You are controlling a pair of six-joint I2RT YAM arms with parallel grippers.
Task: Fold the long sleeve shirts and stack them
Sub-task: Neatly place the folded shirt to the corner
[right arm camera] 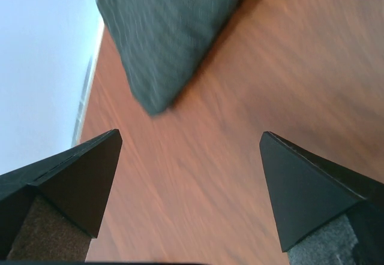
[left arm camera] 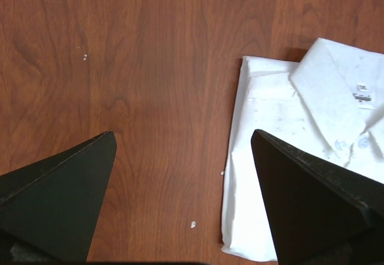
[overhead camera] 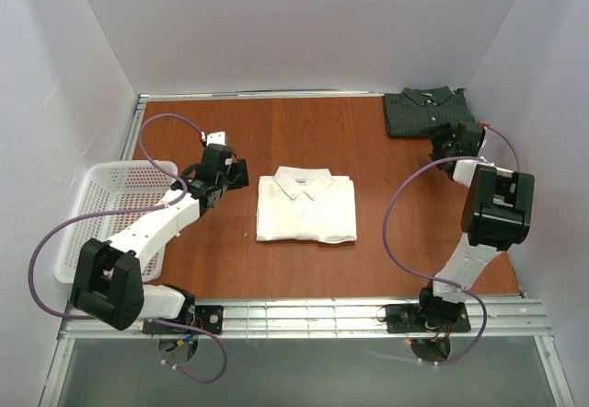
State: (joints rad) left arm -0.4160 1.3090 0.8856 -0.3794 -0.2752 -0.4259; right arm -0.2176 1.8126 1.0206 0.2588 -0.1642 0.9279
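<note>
Left gripper and right gripper gape wide (arms apart).

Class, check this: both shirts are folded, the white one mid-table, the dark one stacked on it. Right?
No. The dark shirt is not on the white shirt; it lies in the far right corner of the table, as the top external view shows. The rest holds.

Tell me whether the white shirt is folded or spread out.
Folded: the white shirt lies as a neat rectangle, collar up, no sleeves showing.
</note>
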